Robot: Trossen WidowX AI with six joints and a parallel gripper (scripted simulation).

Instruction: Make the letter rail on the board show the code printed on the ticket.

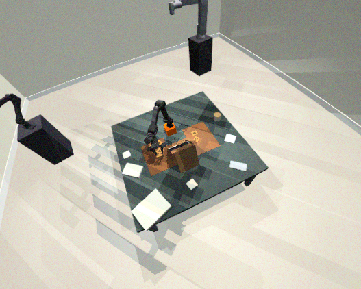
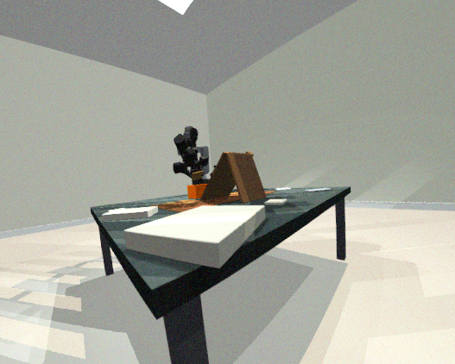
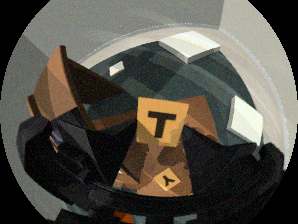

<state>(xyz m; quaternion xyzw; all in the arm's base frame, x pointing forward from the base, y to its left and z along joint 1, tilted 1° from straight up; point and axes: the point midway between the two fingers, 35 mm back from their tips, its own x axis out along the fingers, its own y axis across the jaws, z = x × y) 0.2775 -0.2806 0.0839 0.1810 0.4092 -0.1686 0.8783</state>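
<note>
My gripper [image 1: 157, 150] [image 2: 197, 176] [image 3: 160, 125] is shut on the T tile [image 3: 162, 136], which it holds raised above the left brown mat [image 1: 153, 168]. The T faces the wrist camera and reads nearly upright there. A Y tile [image 3: 167, 179] lies below on the mat. Two more tiles [image 1: 194, 133] [image 1: 196, 139] lie on the right mat [image 1: 212, 142]; their letters are too small to read. The tent-shaped brown board [image 1: 188, 159] [image 2: 250, 178] [image 3: 59, 92] stands between the mat areas, beside the gripper. Its rail and the ticket's code cannot be made out.
An orange block [image 1: 170, 129] [image 2: 195, 191] is at the arm's base. A large white slab [image 1: 151, 209] [image 2: 196, 224] lies at the near corner. Smaller pale blocks [image 1: 132, 170] [image 1: 192, 184] [image 1: 238, 166] [image 1: 230, 138] and a tan-topped cylinder [image 1: 217, 116] stand around the mats.
</note>
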